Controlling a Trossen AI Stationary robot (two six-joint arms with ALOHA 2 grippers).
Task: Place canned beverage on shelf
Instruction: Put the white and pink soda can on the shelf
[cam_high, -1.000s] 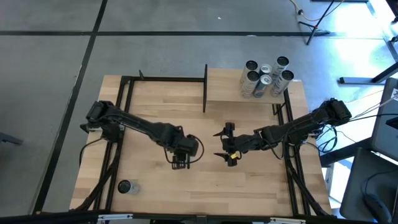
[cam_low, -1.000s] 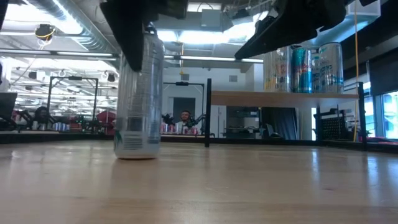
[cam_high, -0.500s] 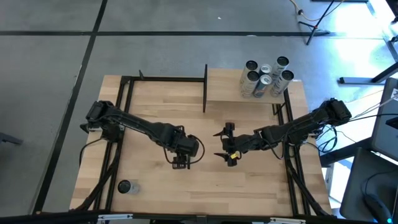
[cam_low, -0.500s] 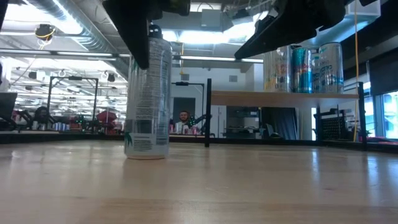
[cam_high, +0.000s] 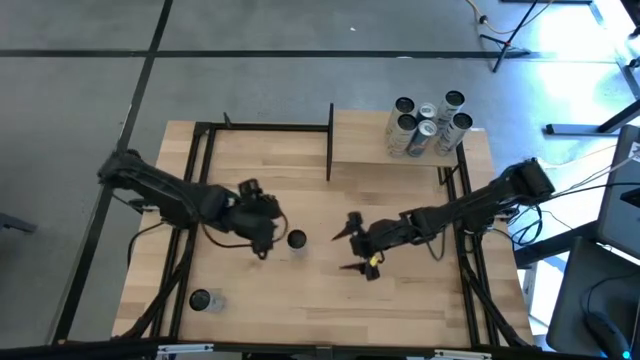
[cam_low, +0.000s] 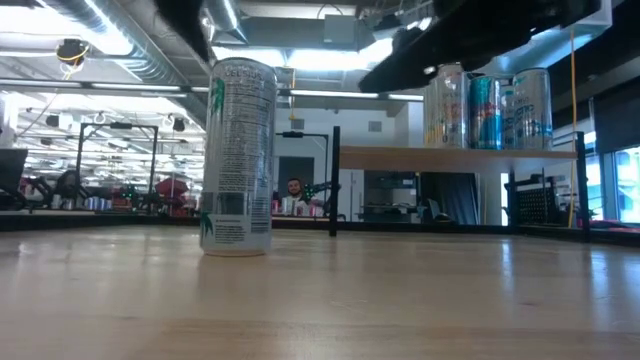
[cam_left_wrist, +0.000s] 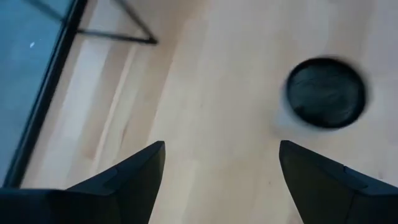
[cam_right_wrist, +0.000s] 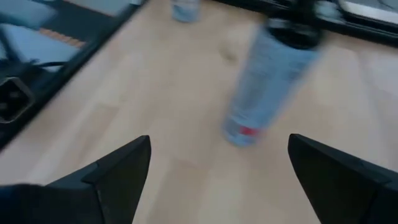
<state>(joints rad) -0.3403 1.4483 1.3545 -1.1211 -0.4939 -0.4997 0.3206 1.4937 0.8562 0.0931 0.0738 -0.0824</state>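
Can (cam_high: 296, 239) standing upright on the wooden table (cam_high: 420, 300), near the middle, free of both grippers. Tall and silver in the low view (cam_low: 237, 157), with green marks near the bottom. Left gripper (cam_high: 262, 232) just to the left of the can, jaws wide, holding nothing. In the left wrist view, dark can top (cam_left_wrist: 325, 93) out beyond the two fingers (cam_left_wrist: 130, 177), not between them. Right gripper (cam_high: 352, 250) to the right of the can, a little apart, jaws wide and pointed toward it, holding nothing. Same can in the right wrist view (cam_right_wrist: 267, 78), ahead of the open fingers (cam_right_wrist: 112, 171).

Shelf (cam_high: 380, 145) at the far right of the table, with a bunch of cans (cam_high: 428, 125) already on its right part. One more can (cam_high: 201, 300) at the near left corner.

Step in hand, at a guess: handing the can over from the left side to the right. Next move likely for the right gripper: slide in around the can, squeeze gently, lift straight up, carry far and right to a bare spot on the shelf. Careful not to tip the tall can.
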